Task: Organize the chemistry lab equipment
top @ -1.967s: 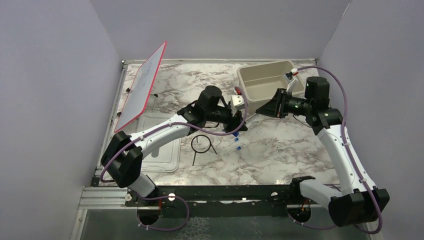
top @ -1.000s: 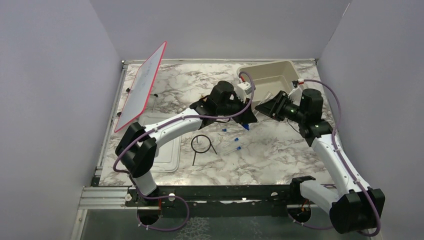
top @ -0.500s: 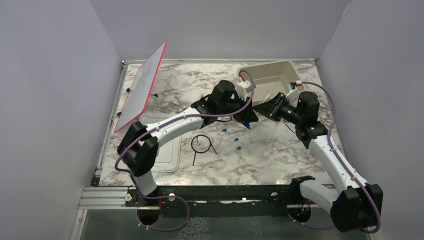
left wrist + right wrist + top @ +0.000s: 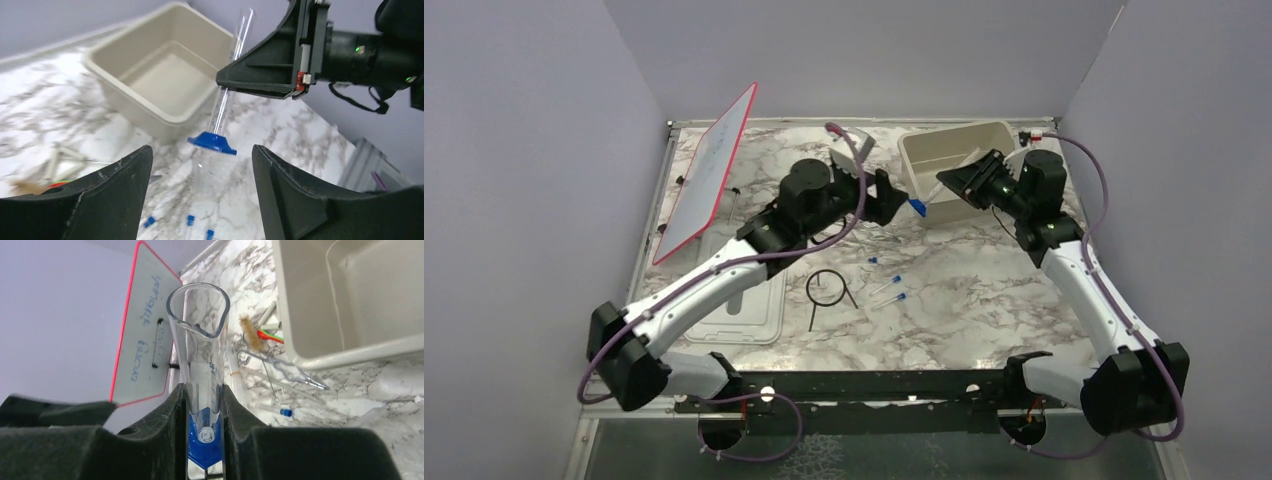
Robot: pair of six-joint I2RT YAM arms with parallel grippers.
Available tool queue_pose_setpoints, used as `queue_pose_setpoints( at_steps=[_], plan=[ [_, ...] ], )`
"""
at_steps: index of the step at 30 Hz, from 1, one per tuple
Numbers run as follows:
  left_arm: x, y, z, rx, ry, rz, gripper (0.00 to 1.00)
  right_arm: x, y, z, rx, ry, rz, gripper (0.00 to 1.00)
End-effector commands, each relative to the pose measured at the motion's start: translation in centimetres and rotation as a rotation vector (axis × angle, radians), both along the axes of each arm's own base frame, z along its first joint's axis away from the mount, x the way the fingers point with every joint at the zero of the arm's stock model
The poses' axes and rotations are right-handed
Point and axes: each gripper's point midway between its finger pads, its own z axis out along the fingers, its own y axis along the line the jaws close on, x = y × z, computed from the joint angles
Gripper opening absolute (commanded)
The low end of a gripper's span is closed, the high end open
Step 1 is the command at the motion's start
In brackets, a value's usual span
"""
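Apparently a handover step: a clear, blue-based cylinder (image 4: 200,365) hangs over the surface's (image 4: 984,290) far-right part, just off the near corner of the beige tub (image 4: 949,131). The right gripper (image 4: 202,390) is clamped narrow on the glass stem. The left gripper (image 4: 200,155) stands wide apart & empty, w/ the blue base floating just beyond & btwn its fingertips, not touching. Next move, by the look of it: carry the cylinder over the tub rim & lower it in w/o clipping the wall. Capped tubes (image 4: 886,288) & wire ring (image 4: 826,288) lie nr the surface's centre, not yet sorted.
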Motion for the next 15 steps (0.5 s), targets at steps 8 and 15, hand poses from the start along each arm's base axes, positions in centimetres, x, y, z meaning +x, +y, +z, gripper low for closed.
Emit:
queue_pose_setpoints(
  at_steps=[8, 15],
  plan=[
    [0.2, 8.8, 0.7, 0.054, -0.127, 0.281, 0.79, 12.6, -4.9, -3.8, 0.032, 0.162, -0.461, 0.1],
    [0.8, 7.8, -2.0, 0.113, -0.117, 0.248, 0.79, 17.5, -6.9, -9.2, 0.072, 0.303, -0.576, 0.1]
  ],
)
